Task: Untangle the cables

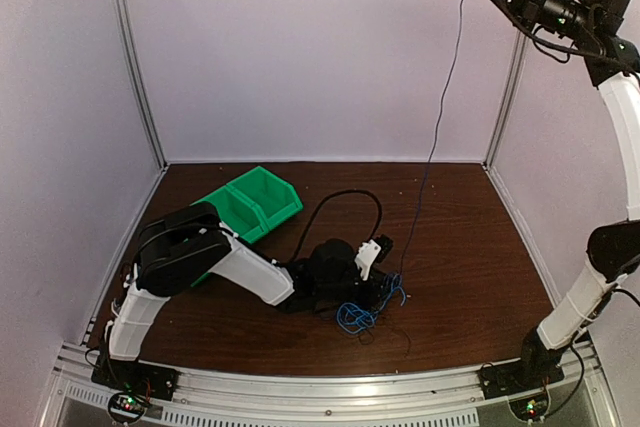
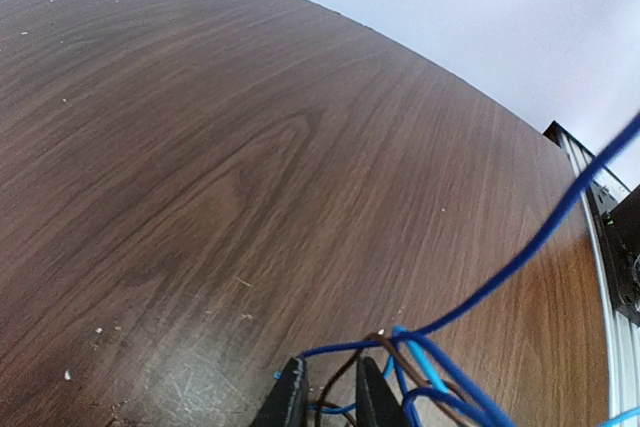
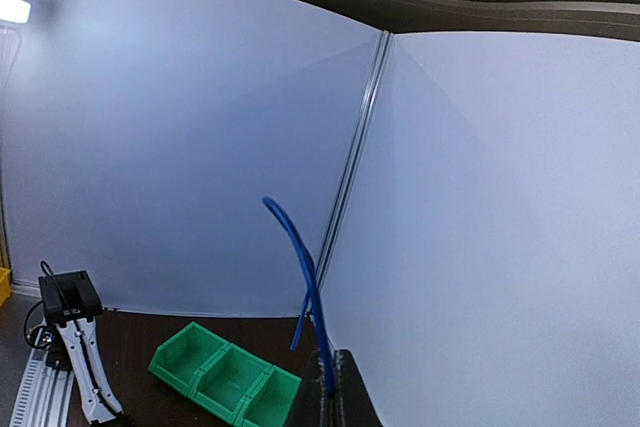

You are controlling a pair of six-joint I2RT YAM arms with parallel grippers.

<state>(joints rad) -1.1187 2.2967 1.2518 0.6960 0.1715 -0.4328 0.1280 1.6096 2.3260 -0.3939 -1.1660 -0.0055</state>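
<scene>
Cables [image 1: 370, 312]: thin, limp, light; one clamped in right gripper [image 3: 333, 397]; tangle at left gripper [image 2: 330, 402], grip unclear; take single strands.

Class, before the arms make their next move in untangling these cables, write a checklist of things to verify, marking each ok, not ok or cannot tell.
1. Right gripper shut on blue cable: ok.
2. That cable runs down to the tangle: ok.
3. Left gripper clamped on the tangle: not ok, jaws apart around strands.
4. Tangle separated: not ok.
5. Green bins clear of the cable: ok.
6. Lifted cable free of knots inside the tangle: cannot tell.
</scene>
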